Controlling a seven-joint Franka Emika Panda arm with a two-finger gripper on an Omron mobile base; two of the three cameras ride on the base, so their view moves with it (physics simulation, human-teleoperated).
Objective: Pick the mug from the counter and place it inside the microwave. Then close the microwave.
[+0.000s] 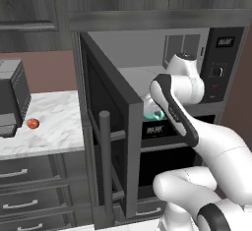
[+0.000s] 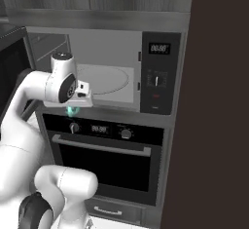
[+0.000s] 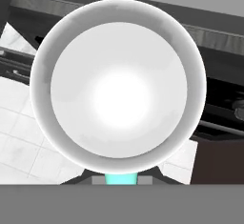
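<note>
Small teal cylindrical mug (image 1: 153,111), white inside, clenched in gripper (image 3: 122,179) jaws, hangs just outside open dark grey built-in microwave (image 2: 156,72); light grey cavity lies ahead, slightly higher.

The counter (image 1: 59,122), white marble with grey veins, runs left of the open microwave over dark drawers (image 1: 24,190) with silver handles. On it lies a small red-orange fruit (image 1: 33,123), about midway between the front edge and the back wall. Just left of the fruit a boxy grey machine (image 1: 12,97) stands on the same top, against the back wall.
</note>
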